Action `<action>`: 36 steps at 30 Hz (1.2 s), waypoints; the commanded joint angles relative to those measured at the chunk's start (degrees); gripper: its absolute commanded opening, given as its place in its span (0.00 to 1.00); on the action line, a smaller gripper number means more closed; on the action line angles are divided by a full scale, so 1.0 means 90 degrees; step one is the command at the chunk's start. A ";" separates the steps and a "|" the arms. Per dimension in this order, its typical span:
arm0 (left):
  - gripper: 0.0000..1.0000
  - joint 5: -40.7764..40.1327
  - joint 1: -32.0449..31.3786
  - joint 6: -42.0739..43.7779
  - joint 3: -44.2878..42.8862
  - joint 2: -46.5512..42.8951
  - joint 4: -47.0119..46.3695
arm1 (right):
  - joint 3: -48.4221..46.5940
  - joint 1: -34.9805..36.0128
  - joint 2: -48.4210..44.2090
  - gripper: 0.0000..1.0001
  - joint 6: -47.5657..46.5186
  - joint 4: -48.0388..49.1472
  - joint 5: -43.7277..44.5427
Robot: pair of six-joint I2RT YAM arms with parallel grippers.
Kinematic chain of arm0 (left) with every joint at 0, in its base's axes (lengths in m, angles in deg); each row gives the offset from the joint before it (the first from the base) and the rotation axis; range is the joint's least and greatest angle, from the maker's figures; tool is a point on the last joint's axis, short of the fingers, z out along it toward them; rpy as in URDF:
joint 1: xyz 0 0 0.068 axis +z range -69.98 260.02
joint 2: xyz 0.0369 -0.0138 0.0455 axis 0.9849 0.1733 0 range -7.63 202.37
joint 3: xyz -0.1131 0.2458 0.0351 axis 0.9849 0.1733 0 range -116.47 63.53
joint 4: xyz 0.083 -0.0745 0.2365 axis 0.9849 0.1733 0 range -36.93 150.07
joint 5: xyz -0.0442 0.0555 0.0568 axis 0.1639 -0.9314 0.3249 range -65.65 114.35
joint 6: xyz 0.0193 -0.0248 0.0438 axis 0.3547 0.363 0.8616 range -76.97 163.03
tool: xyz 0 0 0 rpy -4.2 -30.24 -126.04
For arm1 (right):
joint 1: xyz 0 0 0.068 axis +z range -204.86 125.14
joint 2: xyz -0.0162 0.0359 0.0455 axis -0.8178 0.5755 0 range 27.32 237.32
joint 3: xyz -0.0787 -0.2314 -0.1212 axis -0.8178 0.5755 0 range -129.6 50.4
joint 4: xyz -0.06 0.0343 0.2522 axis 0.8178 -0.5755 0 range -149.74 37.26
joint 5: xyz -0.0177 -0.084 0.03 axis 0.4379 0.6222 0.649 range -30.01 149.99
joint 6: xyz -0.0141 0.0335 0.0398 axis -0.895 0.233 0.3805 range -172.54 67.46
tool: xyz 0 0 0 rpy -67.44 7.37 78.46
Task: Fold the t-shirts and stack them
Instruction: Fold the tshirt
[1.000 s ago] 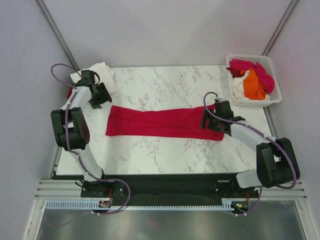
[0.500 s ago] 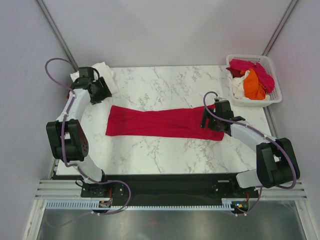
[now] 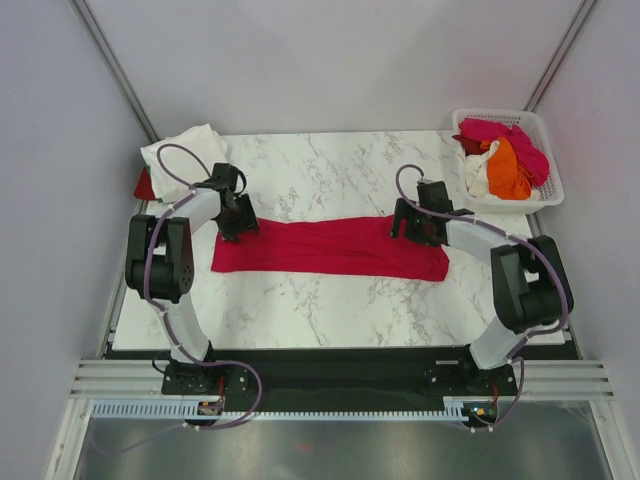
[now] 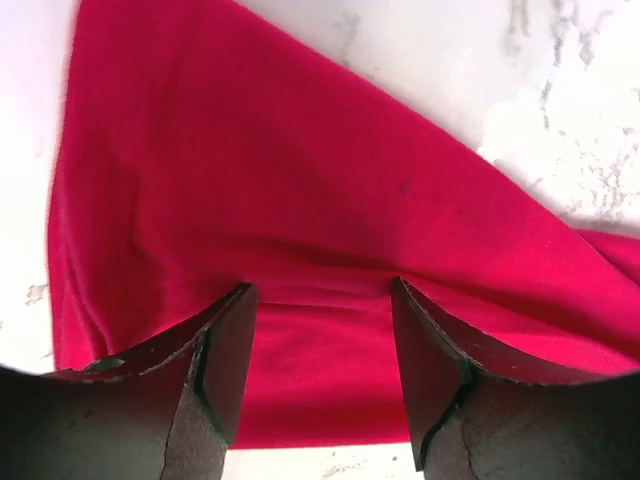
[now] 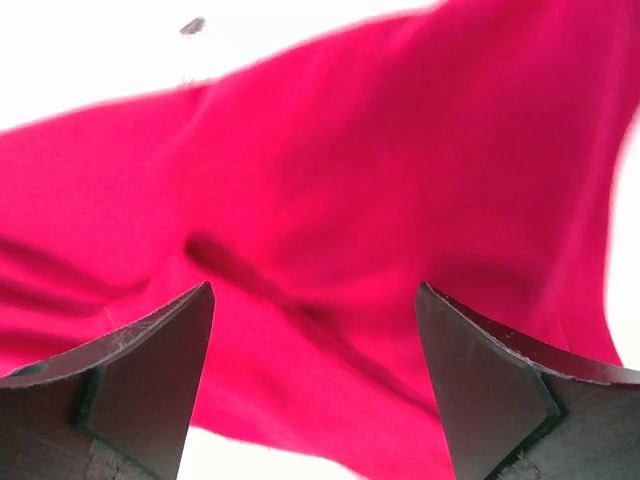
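A crimson-red t-shirt (image 3: 330,248) lies folded into a long band across the middle of the marble table (image 3: 330,170). My left gripper (image 3: 240,225) stands open over the band's far left corner. In the left wrist view the red cloth (image 4: 300,180) lies flat under the left gripper (image 4: 320,300), with nothing pinched. My right gripper (image 3: 403,228) stands open over the far edge near the band's right end. In the right wrist view the right gripper (image 5: 315,300) is spread wide above the red cloth (image 5: 400,150). A cream-white t-shirt (image 3: 185,150) lies folded at the back left corner.
A white lattice basket (image 3: 495,112) sits at the back right, on the table's corner. It holds a pink shirt (image 3: 495,130), an orange one (image 3: 508,170) and a white one (image 3: 475,170). A scrap of red cloth (image 3: 145,185) shows beside the cream-white shirt.
My left gripper swung from beside the cream-white shirt at the back left down to the red band's left corner. My right gripper shifted from the band's right end toward its far edge.
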State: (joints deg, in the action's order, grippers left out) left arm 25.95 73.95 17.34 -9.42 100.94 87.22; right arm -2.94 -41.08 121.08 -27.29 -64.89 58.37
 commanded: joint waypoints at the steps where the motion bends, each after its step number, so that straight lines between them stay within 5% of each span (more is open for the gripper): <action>1: 0.63 -0.0159 0.0020 -0.0436 0.0419 -0.0091 0.0014 | -0.0605 0.0031 0.0801 0.91 0.0084 0.0002 0.0025; 5: 0.61 -0.0315 -0.0010 -0.0680 0.1101 -0.0441 0.0004 | -0.1590 -0.0008 0.1826 0.91 0.0192 -0.0213 -0.0218; 13: 0.59 0.0260 -0.0653 -0.0943 0.2361 -0.1866 0.0014 | -0.6264 -0.0037 0.4989 0.93 0.0192 -0.1608 -0.0921; 16: 0.60 0.0680 -0.1764 -0.1684 0.3211 -0.2901 0.0014 | -0.8832 -0.0027 0.6590 0.96 0.0647 -0.1611 -0.2530; 18: 0.61 0.0681 -0.2902 -0.2008 0.3671 -0.3302 0.0014 | -1.0164 -0.0018 0.7507 0.98 0.1321 -0.0696 -0.3224; 20: 0.61 0.0681 -0.3755 -0.2009 0.3692 -0.3830 0.0014 | -1.0033 0.0021 0.7697 0.98 0.2459 0.1509 -0.4026; 21: 0.65 0.1126 -0.4494 -0.3024 0.3604 -0.3976 0.0014 | -0.9866 0.0031 0.7679 0.98 0.2767 0.2172 -0.4202; 22: 0.65 0.1072 -0.4811 -0.4097 0.3458 -0.4084 0.0004 | -0.9758 0.0041 0.7659 0.98 0.2973 0.2653 -0.4330; 25: 0.68 0.0935 -0.5575 -0.4216 0.2590 -0.4300 0.0043 | -0.9689 0.0051 0.7338 0.98 0.3054 0.3263 -0.4457; 31: 0.80 0.0116 -0.5596 -0.2844 0.0988 -0.4447 0.0813 | -0.8158 -0.0095 0.5113 0.98 0.2117 0.2884 -0.4234; 36: 0.79 -0.0522 -0.4534 -0.1785 0.0039 -0.4339 0.1869 | -0.5250 -0.0067 0.2740 0.98 0.1716 0.2013 -0.3152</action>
State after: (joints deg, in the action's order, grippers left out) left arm 26.65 27.36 -6.53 -6.25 62.17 95.96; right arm -59.49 -41.74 160.27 -8.27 -46.33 25.08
